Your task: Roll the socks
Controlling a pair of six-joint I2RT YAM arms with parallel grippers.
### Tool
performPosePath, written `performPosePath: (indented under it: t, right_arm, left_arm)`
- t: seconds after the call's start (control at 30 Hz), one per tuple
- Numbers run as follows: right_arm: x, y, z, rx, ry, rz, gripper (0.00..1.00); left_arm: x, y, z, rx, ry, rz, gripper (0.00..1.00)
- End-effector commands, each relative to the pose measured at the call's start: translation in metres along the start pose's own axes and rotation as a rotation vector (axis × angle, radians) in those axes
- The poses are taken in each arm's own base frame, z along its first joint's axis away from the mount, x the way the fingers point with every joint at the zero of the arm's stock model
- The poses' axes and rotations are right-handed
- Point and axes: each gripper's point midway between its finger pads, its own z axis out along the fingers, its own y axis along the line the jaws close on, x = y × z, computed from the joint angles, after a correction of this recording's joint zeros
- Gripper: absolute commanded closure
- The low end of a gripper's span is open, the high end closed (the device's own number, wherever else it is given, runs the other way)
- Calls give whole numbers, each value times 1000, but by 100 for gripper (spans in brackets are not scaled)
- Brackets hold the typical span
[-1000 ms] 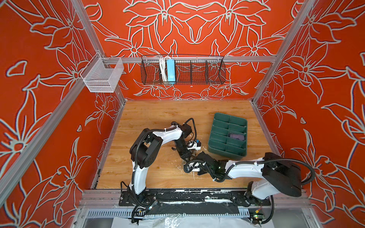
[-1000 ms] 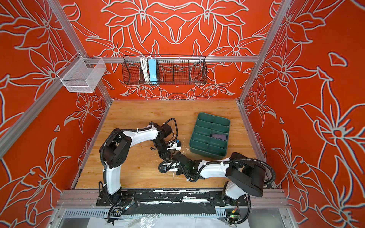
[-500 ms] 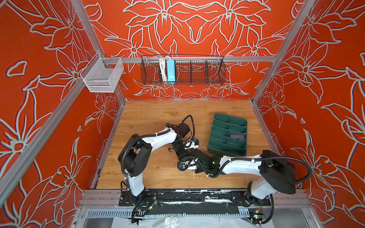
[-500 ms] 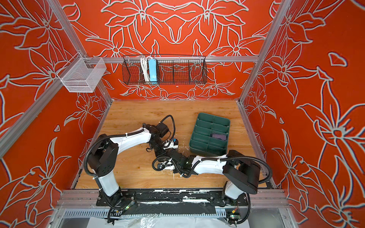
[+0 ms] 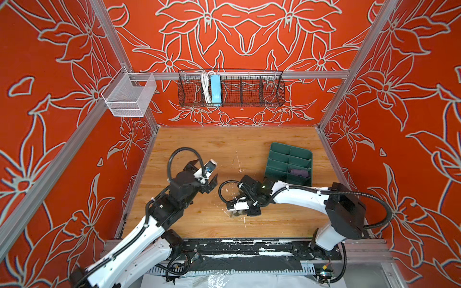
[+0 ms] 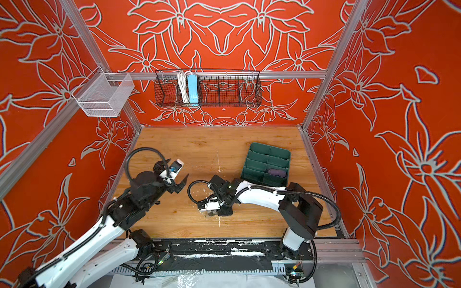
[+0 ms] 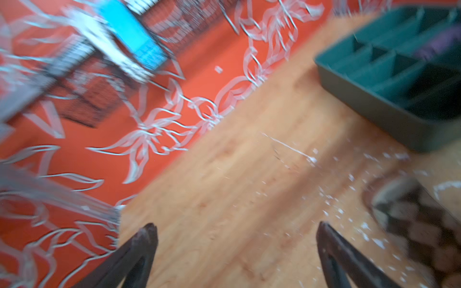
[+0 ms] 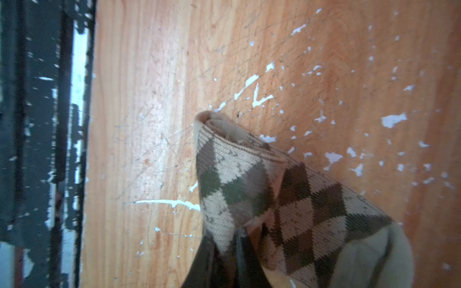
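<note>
Our left tool (image 7: 236, 225) gapes wide, empty, above the worktop (image 8: 149, 99); our right tool (image 8: 224, 246) pinches the rolled argyle sock (image 8: 249, 187). The purple sock (image 5: 298, 172) sits in the tray (image 5: 282, 149).

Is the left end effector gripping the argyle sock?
No, the left end effector stands open over the table, with the argyle sock lying apart from it.

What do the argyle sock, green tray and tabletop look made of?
The argyle sock: knitted fabric, matte; stitch rows and soft folds show.
The green tray: probably moulded plastic, smooth with a slight sheen, thin rigid dividers.
The tabletop: wood or wood-look laminate, cannot tell which; grain lines, scratches, white flecks.
</note>
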Motion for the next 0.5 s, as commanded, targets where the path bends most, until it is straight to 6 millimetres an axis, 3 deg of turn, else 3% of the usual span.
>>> performPosePath:
  t: [0.0,0.1,0.23,0.37,0.47]
  right_arm:
    - [-3,28,-8,-273,-69,122,100]
    - [-7,19,-13,-363,-136,218,100]
    - [-8,2,-15,-440,-188,335,100]
    - [-7,-14,-9,-474,-160,409,100]
    - [5,-29,2,-449,-79,491,100]
  left_arm:
    - [-15,-15,-23,125,-88,67,3]
    - [-7,-43,-32,303,-40,127,3]
    - [1,-77,-29,458,-10,231,2]
    - [23,-126,-18,533,12,563,3]
    - [48,-165,-10,585,42,770,3]
